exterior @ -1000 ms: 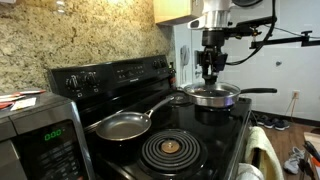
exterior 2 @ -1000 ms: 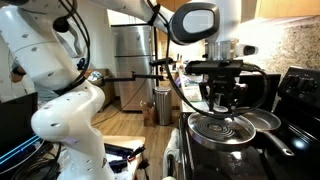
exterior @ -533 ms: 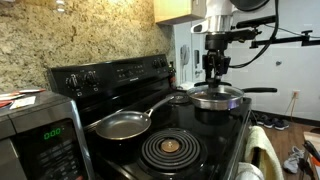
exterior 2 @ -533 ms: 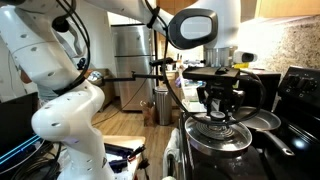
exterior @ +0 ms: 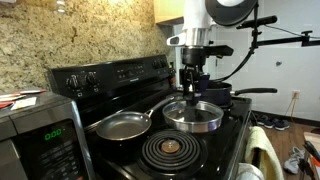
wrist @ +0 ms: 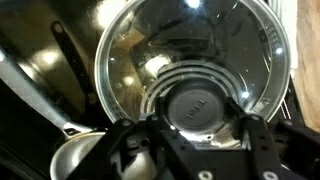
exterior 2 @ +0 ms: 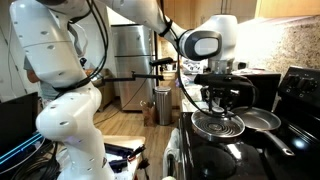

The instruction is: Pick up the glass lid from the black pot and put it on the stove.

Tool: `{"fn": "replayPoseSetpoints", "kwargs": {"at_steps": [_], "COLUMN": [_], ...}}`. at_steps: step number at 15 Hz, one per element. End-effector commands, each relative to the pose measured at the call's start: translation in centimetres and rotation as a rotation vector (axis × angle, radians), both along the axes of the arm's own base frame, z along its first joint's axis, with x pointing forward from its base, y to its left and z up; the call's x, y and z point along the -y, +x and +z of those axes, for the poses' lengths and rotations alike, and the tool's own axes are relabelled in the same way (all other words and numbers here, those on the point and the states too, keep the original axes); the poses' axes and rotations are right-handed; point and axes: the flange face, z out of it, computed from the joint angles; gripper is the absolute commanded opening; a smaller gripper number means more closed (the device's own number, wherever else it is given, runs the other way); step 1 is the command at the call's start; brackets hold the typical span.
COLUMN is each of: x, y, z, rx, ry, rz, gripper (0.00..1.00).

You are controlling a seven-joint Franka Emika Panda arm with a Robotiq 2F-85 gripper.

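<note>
My gripper [exterior: 191, 88] is shut on the black centre knob [wrist: 197, 107] of the glass lid [exterior: 193, 113]. It holds the lid in the air above the middle of the stove [exterior: 215, 150], between the frying pan and the black pot [exterior: 222, 98]. The pot stands open on the far burner, its long handle [exterior: 257, 91] pointing away from the wall. In an exterior view the lid [exterior 2: 218, 125] hangs under the gripper [exterior 2: 221, 104]. In the wrist view the lid's metal rim [wrist: 110, 45] fills the frame, with stove coils showing through the glass.
A grey frying pan [exterior: 120, 125] sits on a burner near the back panel of knobs [exterior: 100, 76]; it also shows in the wrist view [wrist: 75, 160]. A spiral coil burner [exterior: 171, 151] lies at the front. A steel microwave [exterior: 38, 135] stands beside the stove. A granite wall is behind.
The gripper has lifted the lid off the black pot and carried it sideways toward the frying pan, over the middle of the stove. The pot is now uncovered.
</note>
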Motion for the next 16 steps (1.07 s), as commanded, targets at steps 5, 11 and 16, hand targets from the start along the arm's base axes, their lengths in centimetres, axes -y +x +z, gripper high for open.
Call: {"fn": "replayPoseSetpoints", "kwargs": {"at_steps": [5, 11, 16], "x": [-6.8, -9.6, -10.1], "y": [4.1, 4.4, 4.4], "z": [-1.5, -3.6, -4.6], "rx": [-0.017, -0.058, -0.067], "ry": [0.028, 0.025, 0.020], "rz": [0.185, 0.279, 0.324], "gripper": [0.34, 0.34, 0.34]}}
